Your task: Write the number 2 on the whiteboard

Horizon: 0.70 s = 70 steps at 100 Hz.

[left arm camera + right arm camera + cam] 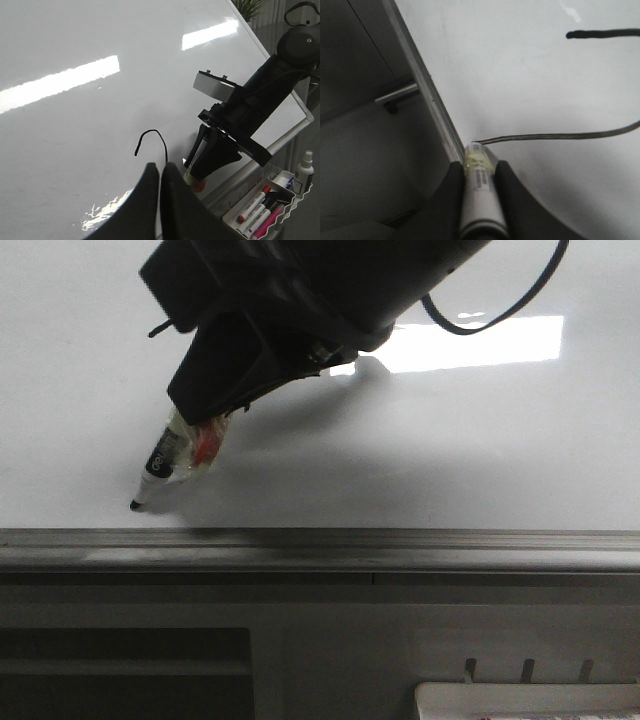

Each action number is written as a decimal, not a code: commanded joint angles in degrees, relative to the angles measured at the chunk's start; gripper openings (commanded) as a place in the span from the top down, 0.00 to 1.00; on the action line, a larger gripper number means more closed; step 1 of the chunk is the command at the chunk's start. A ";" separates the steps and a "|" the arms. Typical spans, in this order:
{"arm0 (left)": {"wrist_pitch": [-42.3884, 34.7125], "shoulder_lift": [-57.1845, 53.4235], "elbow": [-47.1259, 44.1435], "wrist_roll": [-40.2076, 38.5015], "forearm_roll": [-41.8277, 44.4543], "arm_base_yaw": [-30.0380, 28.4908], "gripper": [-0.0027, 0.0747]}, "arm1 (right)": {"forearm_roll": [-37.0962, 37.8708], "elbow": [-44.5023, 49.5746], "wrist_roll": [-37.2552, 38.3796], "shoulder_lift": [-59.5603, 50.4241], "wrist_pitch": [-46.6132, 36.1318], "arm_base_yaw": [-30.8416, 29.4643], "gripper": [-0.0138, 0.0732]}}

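The whiteboard [470,460] fills the front view, with its grey rail [320,545] along the bottom. My right gripper [197,430] is shut on a black-and-white marker [160,462], whose tip touches the board just above the rail. In the right wrist view the gripper [479,166] grips the marker [479,185]. A part of the number 2 [560,135] runs from the stroke's start, off the frame, and back to the tip. The left wrist view shows its curved top [152,132]. My left gripper [160,166] is shut and empty, held off the board [75,140].
A white tray [285,212] with several markers hangs below the rail, and a small spray bottle [303,170] stands beside it. The tray's edge shows at the front view's lower right [530,702]. A dark grey cabinet panel [355,75] lies beyond the board's edge.
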<state>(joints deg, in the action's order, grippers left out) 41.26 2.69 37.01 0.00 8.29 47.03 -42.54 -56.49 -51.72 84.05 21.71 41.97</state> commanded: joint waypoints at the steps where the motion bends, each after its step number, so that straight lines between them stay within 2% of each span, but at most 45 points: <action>1: -4.52 0.99 1.21 -0.70 -0.26 -0.09 0.99 | 2.53 -1.01 -0.67 -0.09 -8.11 -1.20 0.91; 18: -4.52 0.99 1.21 -0.70 -0.26 -0.09 0.99 | 3.16 -1.01 -0.67 -1.40 -5.36 -3.10 0.91; 32: -4.52 0.99 1.21 -0.70 -0.26 -0.09 0.99 | 6.35 -1.01 -0.40 -3.65 0.09 -6.37 0.91; 46: -4.52 0.99 1.21 -0.70 -0.26 -0.09 0.99 | 13.90 -1.01 7.04 -6.63 5.17 -11.02 0.91; 63: -4.52 0.99 1.21 -0.70 -0.26 -0.09 0.99 | 26.69 -1.01 17.10 -10.38 11.64 -15.56 0.91; 70: -4.52 0.99 1.21 -0.70 -0.26 -0.09 0.99 | 28.68 -1.01 18.55 -11.26 12.37 -16.56 0.91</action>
<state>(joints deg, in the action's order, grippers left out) 41.26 2.69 37.01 0.00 8.29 47.03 -27.25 -56.49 -35.27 74.25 40.80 28.24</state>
